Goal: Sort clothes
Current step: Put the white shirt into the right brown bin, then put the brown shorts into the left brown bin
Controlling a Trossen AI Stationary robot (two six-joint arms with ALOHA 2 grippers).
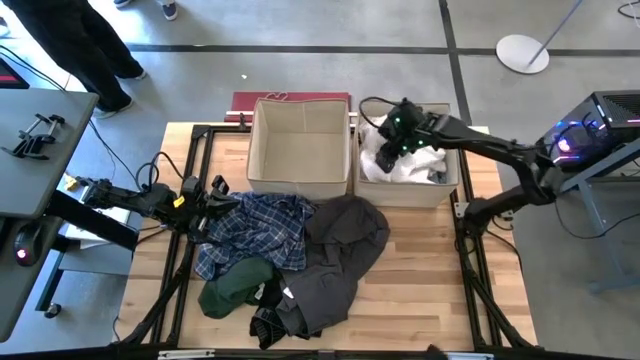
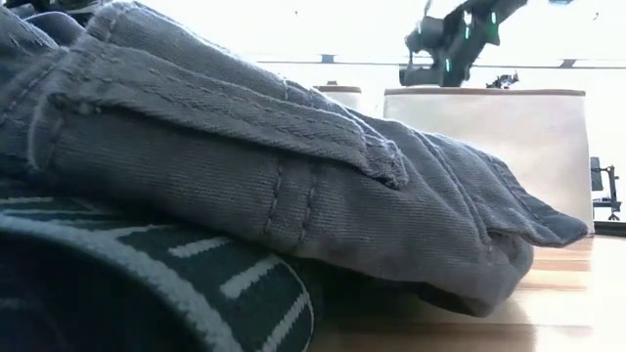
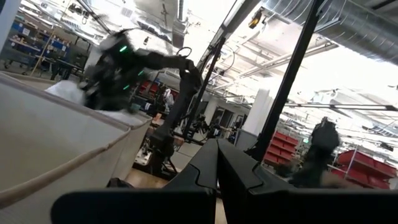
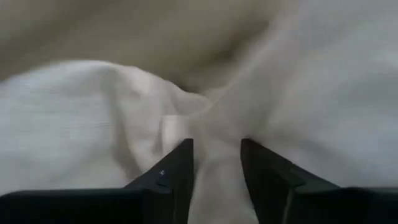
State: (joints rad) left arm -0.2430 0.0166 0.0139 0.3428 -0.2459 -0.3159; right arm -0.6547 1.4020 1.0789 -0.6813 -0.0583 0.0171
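Observation:
My right gripper is over the right beige box, part open over a white shirt that lies with other white clothes in that box. In the low view it hangs above the box rim. My left gripper is shut and empty at the left edge of the blue plaid shirt; its fingers point up toward the room. The plaid shirt, a dark grey piece, a dark green piece and a black-grey striped piece lie heaped on the table. My right gripper holds its two fingers apart over a raised fold of the white shirt, coming from above and pointing down into the box. Creases in the cloth run toward the fingers. The rest of the shirt spreads below on the other white clothes.
The left beige box stands open beside the right one at the table's far side. The grey garment fills the low view's front. A person stands beyond the table's far left corner. A black frame runs around the table.

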